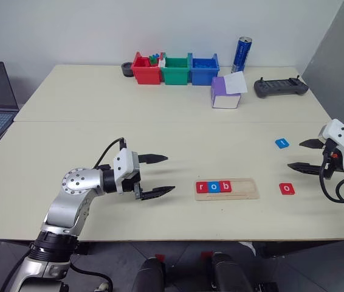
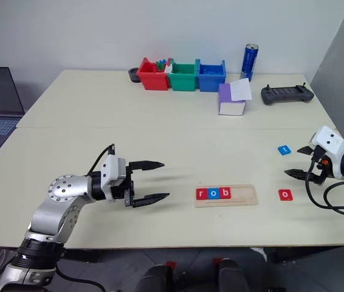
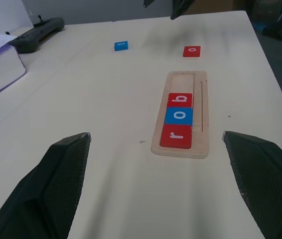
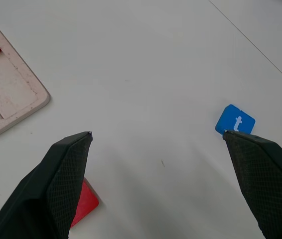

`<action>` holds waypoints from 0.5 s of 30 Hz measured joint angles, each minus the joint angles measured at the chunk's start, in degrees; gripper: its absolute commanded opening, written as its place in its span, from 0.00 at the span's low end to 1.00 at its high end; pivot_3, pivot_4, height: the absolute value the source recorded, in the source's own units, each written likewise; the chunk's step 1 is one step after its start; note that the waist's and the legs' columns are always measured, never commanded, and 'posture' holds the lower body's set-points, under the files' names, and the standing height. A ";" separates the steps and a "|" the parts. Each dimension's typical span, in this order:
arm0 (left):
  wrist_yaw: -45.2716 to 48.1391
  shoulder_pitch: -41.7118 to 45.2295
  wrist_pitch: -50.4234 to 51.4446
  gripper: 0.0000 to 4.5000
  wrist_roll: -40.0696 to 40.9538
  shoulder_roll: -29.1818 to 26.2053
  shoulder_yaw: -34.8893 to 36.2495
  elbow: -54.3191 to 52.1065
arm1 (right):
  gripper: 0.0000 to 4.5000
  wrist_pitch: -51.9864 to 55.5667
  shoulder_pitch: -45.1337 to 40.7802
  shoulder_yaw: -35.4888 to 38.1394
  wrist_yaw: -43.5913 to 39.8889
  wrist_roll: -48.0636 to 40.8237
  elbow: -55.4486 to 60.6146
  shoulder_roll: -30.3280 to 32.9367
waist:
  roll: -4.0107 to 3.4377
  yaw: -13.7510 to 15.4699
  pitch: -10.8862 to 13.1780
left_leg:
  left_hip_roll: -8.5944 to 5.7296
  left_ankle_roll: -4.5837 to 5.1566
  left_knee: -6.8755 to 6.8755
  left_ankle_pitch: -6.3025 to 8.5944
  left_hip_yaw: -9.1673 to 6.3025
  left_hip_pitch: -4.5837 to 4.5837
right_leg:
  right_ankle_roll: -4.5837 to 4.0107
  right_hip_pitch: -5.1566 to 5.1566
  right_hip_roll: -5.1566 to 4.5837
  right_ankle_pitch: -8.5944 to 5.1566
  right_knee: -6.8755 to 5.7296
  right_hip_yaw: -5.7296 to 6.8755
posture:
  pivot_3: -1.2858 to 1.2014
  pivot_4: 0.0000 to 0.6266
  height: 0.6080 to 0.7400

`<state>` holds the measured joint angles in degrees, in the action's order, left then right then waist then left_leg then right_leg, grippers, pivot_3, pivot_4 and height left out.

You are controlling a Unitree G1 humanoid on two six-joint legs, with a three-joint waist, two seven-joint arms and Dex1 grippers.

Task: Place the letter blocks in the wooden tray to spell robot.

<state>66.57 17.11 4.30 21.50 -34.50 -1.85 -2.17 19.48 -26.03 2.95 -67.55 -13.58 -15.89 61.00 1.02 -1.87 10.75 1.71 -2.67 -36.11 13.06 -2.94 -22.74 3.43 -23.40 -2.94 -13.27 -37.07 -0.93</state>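
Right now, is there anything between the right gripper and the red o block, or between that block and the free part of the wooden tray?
Nothing visible. The right gripper, open, hangs near the red o block, with bare table between. From the block to the wooden tray the table is also bare; the blue t block lies farther back, off that path.

head pair: you look forward and down across the table (image 1: 160, 140) | wrists: low, close, along each gripper | shared: wooden tray (image 3: 181, 114) and loose tiles
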 measured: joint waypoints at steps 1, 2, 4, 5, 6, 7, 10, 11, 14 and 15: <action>-0.27 0.00 -0.42 1.00 -0.04 0.40 0.06 0.96 | 0.99 0.13 0.00 0.01 -0.11 -0.13 0.00 -0.13 | 0.00 0.02 0.00 | 0.00 0.00 0.00 0.00 0.00 0.00 | 0.00 0.00 0.00 0.00 0.00 0.00 | 0.52 0.24 1.00; -0.47 0.00 -0.93 1.00 -0.07 0.84 0.04 1.76 | 0.99 0.43 0.00 0.01 -0.30 -0.33 0.00 -0.30 | 0.00 0.04 0.00 | 0.00 0.00 -0.01 0.00 0.00 -0.01 | 0.00 0.00 0.00 0.00 0.00 0.00 | 0.52 0.24 1.00; -0.76 -0.01 -1.18 1.00 -0.15 1.03 0.02 2.73 | 0.99 1.29 -0.01 0.01 -1.17 -1.05 0.04 -0.51 | 0.00 0.06 0.00 | 0.00 0.00 -0.02 0.00 0.00 -0.01 | 0.00 0.01 0.00 0.01 0.00 0.00 | 0.52 0.24 1.00; -0.77 -0.01 -1.20 1.00 -0.15 1.01 0.02 2.73 | 0.99 1.45 -0.01 0.12 -1.37 -1.21 0.07 -0.55 | 0.00 0.06 0.00 | 0.00 0.00 -0.02 0.00 0.00 -0.01 | 0.00 0.01 0.00 0.01 0.00 0.00 | 0.52 0.24 1.00; -0.76 -0.01 -1.22 1.00 -0.14 0.99 0.02 2.72 | 0.99 1.76 -0.01 0.40 -1.83 -1.69 0.13 -0.56 | 0.00 0.06 0.00 | 0.00 0.00 -0.02 0.00 0.00 -0.01 | 0.00 0.01 0.00 0.00 0.00 0.00 | 0.52 0.24 1.00; -0.75 -0.01 -1.21 1.00 -0.14 0.96 0.02 2.71 | 0.99 1.97 -0.02 0.51 -2.19 -1.90 0.23 -0.56 | 0.00 0.06 0.00 | 0.00 0.00 -0.01 0.00 0.00 -0.01 | 0.00 0.01 0.00 0.00 0.01 0.00 | 0.52 0.24 1.00; -0.55 -0.27 -1.04 1.00 -0.05 0.45 0.02 2.43 | 0.99 3.21 -0.02 0.86 -3.18 -3.17 0.50 -0.43 | 0.00 0.05 0.00 | 0.00 0.00 -0.01 0.00 0.00 -0.01 | 0.00 0.01 0.00 0.00 0.00 0.00 | 0.52 0.24 1.00; -0.43 -0.41 -0.98 1.00 0.00 0.33 0.02 2.37 | 0.99 3.56 0.00 0.87 -3.77 -3.42 0.50 -0.20 | 0.00 0.06 0.00 | -0.01 0.00 -0.01 0.00 0.00 -0.01 | 0.00 0.01 0.00 0.00 0.00 0.00 | 0.52 0.24 1.00; 0.09 -0.59 -0.86 1.00 0.08 0.18 0.02 2.32 | 0.99 3.68 0.38 0.90 -5.74 -3.49 0.58 0.70 | 0.00 0.10 0.00 | 0.00 0.00 -0.02 0.00 0.00 -0.01 | 0.00 0.01 0.00 0.00 0.00 0.00 | 0.52 0.24 1.00; 0.28 -0.59 -0.83 1.00 0.10 0.05 0.02 2.25 | 0.99 3.32 0.85 0.90 -6.51 -3.46 0.70 1.12 | 0.00 0.11 0.00 | 0.00 0.00 -0.01 0.00 -0.01 -0.01 | 0.00 0.01 0.00 0.00 0.00 0.01 | 0.52 0.24 1.00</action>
<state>66.85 16.52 3.47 21.60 -34.45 -1.83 0.09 22.80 -25.17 3.85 -74.06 -17.05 -15.19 62.12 1.02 -1.76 10.75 1.71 -2.67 -36.13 13.06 -2.95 -22.75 3.44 -23.39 -2.94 -13.27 -37.07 -0.93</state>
